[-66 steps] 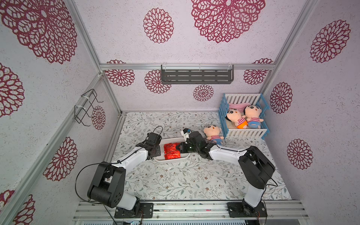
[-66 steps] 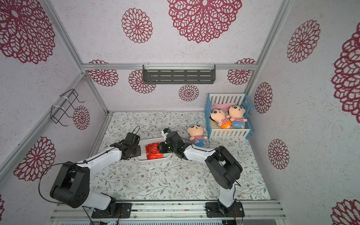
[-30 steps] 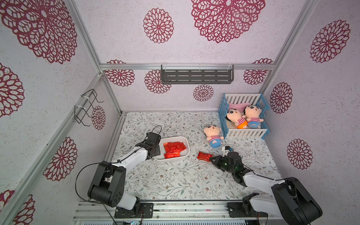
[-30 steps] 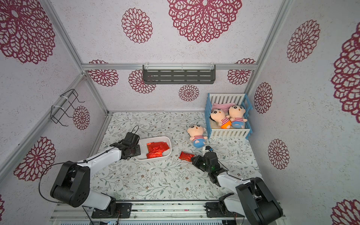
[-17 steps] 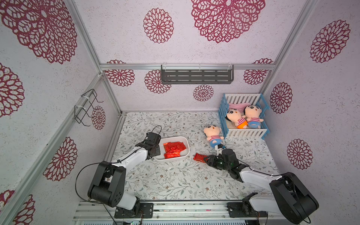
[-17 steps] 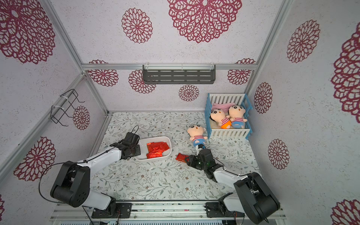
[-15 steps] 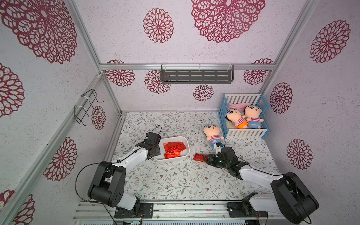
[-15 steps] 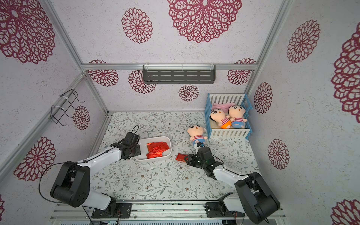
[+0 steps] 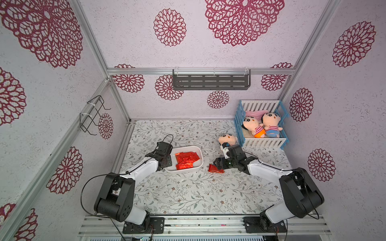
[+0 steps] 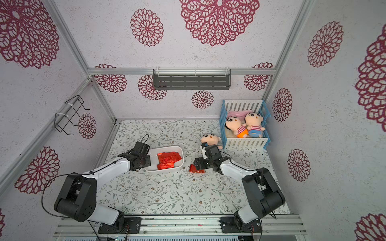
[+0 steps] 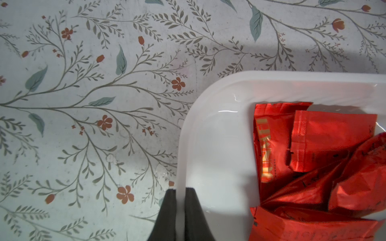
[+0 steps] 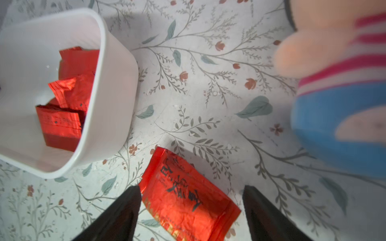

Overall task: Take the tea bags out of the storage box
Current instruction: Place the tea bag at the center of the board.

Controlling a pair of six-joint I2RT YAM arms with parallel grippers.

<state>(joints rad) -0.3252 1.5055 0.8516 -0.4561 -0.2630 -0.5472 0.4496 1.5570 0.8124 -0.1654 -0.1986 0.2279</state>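
Right end effector (image 12: 191,187) hangs low over the surface (image 12: 208,87) with its fingers spread wide. One tea bag (image 12: 188,198) lies flat on the surface in the gap between them, and I see neither finger touching it. I judge the step in hand to be setting this bag down outside the box. To do it well I should rise straight up with the fingers wide, so that neither tip catches the crinkled foil and drags it along. The bag lies just beside the box (image 12: 117,87), apart from its wall, which leaves a short swing across for the next pick.

Inside the box the other tea bags (image 12: 69,94) lie overlapped in a loose pile towards the end nearer this arm; I cannot count them. The top one looks the easiest to take by an edge, and I should come down steeply to clear the rim.

At the far end, the left end effector (image 11: 180,191) is clamped on the box's rim, one finger inside and one outside. That grip should hold firm so the box does not slide.

On the other side, the doll (image 12: 334,83) lies near my wrist, so I should swing away from it. The crib (image 9: 261,144) stands beyond it.
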